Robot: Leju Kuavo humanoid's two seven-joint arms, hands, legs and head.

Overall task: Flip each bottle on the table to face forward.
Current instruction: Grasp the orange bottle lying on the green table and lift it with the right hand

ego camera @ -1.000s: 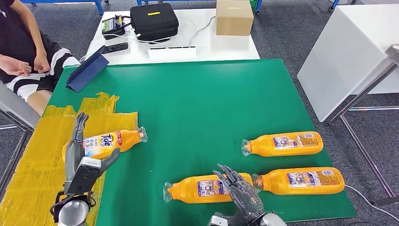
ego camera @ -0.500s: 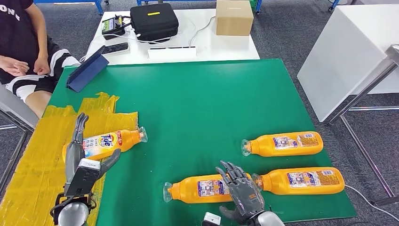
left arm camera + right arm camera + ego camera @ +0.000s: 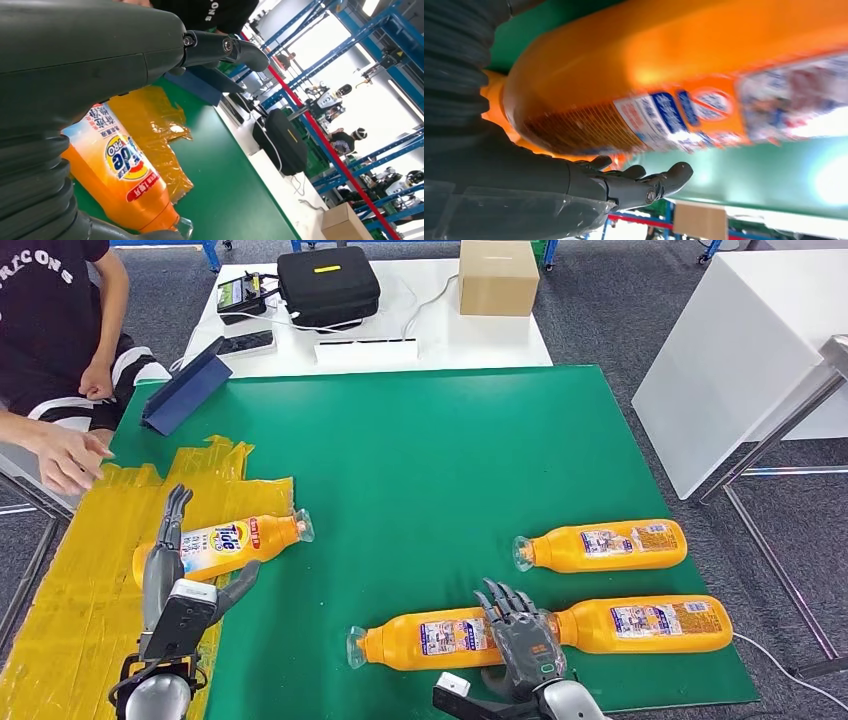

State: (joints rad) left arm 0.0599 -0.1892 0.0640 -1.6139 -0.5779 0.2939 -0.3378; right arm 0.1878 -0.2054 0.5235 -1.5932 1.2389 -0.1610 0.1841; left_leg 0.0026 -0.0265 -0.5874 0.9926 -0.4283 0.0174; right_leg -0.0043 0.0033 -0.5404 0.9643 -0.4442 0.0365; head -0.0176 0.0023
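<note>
Head view: my right hand (image 3: 522, 632), fingers spread, rests over nearest bottle (image 3: 430, 638) (back label up); left hand (image 3: 172, 575) spread beside Tide bottle (image 3: 225, 543).

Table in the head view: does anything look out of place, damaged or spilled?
No spill or damage. The yellow sheet at the green table's left end lies wrinkled, with a ragged far edge. A person's hand is reaching in at that corner.
</note>
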